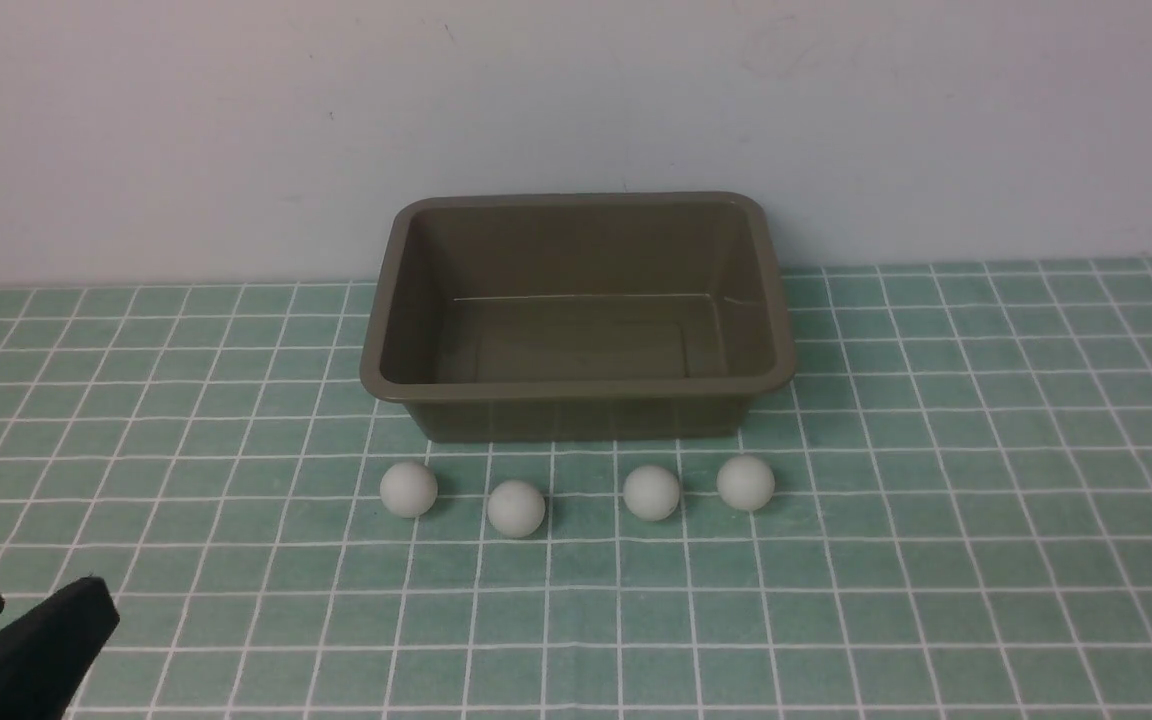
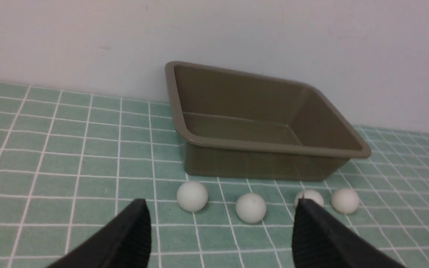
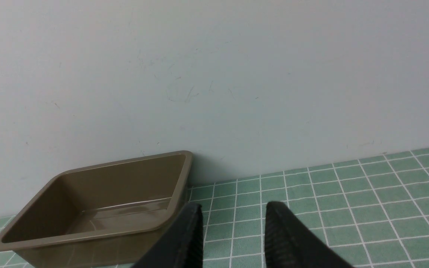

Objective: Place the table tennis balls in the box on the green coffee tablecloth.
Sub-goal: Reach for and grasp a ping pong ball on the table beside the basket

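Left pincer (image 2: 220, 209) gapes near four plain white balls (image 1: 409, 488) fronting the box (image 1: 576, 389).

- A plain pale wall (image 1: 136, 120) fills the upper part of the front view from edge to edge, matte and evenly lit, greyish white with a slight blue cast
- A tiny dark speck (image 1: 330, 115) sits on it in the upper left of the frame
- A short thin mark (image 1: 451, 32) lies near the top centre
- Faint scuffs (image 1: 786, 50) smudge the upper right of centre
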Controlling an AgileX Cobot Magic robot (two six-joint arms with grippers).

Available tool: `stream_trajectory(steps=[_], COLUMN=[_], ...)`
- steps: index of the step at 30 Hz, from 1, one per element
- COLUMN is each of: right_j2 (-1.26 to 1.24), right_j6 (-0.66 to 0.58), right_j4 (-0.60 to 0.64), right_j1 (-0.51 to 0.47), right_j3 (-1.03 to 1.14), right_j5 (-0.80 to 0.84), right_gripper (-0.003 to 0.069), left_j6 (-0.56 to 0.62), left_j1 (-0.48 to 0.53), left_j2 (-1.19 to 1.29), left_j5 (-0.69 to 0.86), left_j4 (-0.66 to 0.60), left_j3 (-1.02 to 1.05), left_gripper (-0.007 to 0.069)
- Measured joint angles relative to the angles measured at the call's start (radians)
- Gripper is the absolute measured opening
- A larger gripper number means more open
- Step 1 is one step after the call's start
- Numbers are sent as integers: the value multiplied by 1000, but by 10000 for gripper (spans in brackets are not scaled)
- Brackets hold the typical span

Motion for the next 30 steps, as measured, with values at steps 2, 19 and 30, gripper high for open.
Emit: stream_trajectory(steps=[2, 19, 30], right_j2=[0, 0, 0], right_j6=[0, 0, -1], right_j4=[0, 0, 0], right_j1=[0, 0, 0], right_j3=[0, 0, 0], right_j5=[4, 45, 46], right_gripper=[221, 221, 221], left_j6=[45, 462, 574], left_j1=[0, 0, 0], left_j2=[57, 677, 1106], left_j5=[26, 109, 175], left_j4=[3, -4, -10], left_j3=[-42, -330, -575], left_gripper=[461, 498, 513])
